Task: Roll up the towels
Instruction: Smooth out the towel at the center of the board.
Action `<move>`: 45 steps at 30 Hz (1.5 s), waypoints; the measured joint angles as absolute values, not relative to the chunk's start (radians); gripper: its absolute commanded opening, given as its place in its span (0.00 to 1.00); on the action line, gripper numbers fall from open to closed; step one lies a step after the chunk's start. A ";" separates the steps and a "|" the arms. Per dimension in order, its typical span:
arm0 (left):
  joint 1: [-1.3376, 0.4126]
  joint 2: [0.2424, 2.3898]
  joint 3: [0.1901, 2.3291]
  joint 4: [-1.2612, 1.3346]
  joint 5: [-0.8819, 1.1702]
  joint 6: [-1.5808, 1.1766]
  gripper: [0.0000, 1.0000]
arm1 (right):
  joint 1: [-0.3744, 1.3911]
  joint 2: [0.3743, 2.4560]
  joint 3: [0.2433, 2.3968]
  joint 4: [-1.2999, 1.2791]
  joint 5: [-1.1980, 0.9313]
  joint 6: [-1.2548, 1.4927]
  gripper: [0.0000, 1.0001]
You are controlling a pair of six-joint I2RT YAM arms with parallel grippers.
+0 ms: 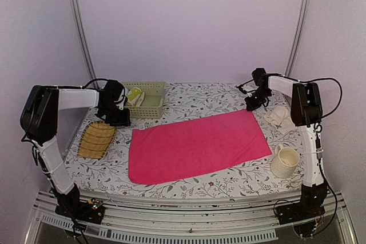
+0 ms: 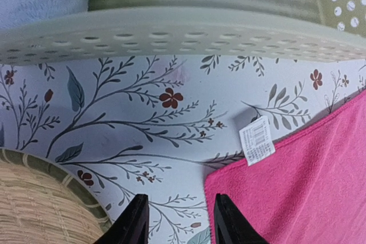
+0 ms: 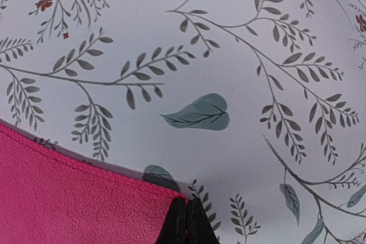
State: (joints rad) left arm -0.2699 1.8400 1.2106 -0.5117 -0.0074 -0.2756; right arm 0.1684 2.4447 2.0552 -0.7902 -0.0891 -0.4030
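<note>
1. The pink towel (image 1: 197, 147) lay spread flat in the middle of the floral table cover (image 1: 200, 98), unrolled, its long side running left to right.
2. Its white tag (image 2: 256, 140) stuck out from the far left corner, flat on the cover.
3. The left gripper (image 2: 177, 221) was low over that corner, in front of the green basket (image 1: 146, 100). Its fingers were apart with only the cover between them, and the right fingertip was at the towel's edge.
4. The right gripper (image 3: 187, 221) was at the far right corner of the pink towel, fingers pressed together at the corner's tip. I could not tell whether any cloth was caught between them.
5. The cream-white towel (image 1: 280, 116) lay bunched near the right edge, apart from the pink one.
6. The mug (image 1: 284, 162) stood upright near the front right.
7. The straw mat (image 1: 97, 139) lay at the left, just beside the left gripper.
</note>
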 measured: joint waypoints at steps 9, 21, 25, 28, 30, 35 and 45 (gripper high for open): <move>-0.267 1.860 1.225 -0.476 0.043 -0.275 0.41 | 0.149 2.445 2.056 -0.791 -0.115 -0.424 0.02; -0.265 1.951 1.262 -0.453 0.135 -0.253 0.37 | 0.149 2.448 2.056 -0.791 -0.132 -0.426 0.03; -0.266 1.985 1.262 -0.451 0.120 -0.244 0.34 | 0.149 2.449 2.056 -0.791 -0.135 -0.426 0.03; -0.275 1.989 1.264 -0.438 0.112 -0.231 0.34 | 0.149 2.449 2.056 -0.791 -0.137 -0.426 0.03; -0.284 1.991 1.265 -0.439 0.091 -0.223 0.33 | 0.149 2.449 2.056 -0.791 -0.138 -0.426 0.03; -0.309 2.000 1.277 -0.445 0.036 -0.205 0.34 | 0.149 2.450 2.056 -0.791 -0.139 -0.426 0.03; -0.327 1.983 1.261 -0.438 -0.003 -0.202 0.36 | 0.149 2.450 2.056 -0.790 -0.149 -0.426 0.03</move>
